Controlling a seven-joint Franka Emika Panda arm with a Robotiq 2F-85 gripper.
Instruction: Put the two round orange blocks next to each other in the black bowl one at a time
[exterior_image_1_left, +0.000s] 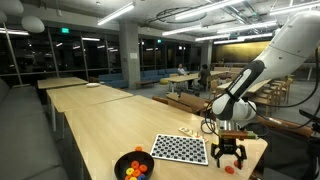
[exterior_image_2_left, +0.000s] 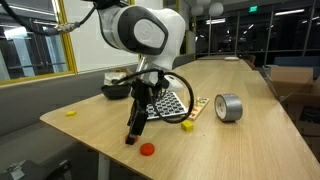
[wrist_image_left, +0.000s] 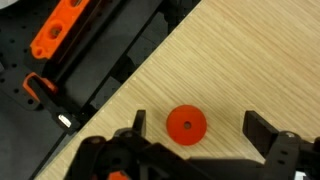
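One round orange block (wrist_image_left: 186, 125) lies flat on the wooden table, with a small hole in its middle. It also shows in both exterior views (exterior_image_1_left: 232, 168) (exterior_image_2_left: 148, 149). My gripper (wrist_image_left: 200, 128) is open and hovers over it, one finger on each side, not touching; it is also in both exterior views (exterior_image_1_left: 230, 154) (exterior_image_2_left: 134, 132). The black bowl (exterior_image_1_left: 120, 160) stands at the far side of the checkerboard from the gripper, with orange and yellow pieces inside. I cannot make out a second orange disc on its own.
A black-and-white checkerboard (exterior_image_1_left: 180, 149) (exterior_image_2_left: 171, 103) lies between bowl and gripper. A yellow block (exterior_image_2_left: 187, 125), a grey tape roll (exterior_image_2_left: 229, 107) and a pale wooden piece (exterior_image_2_left: 200, 108) lie nearby. The table edge is close to the disc.
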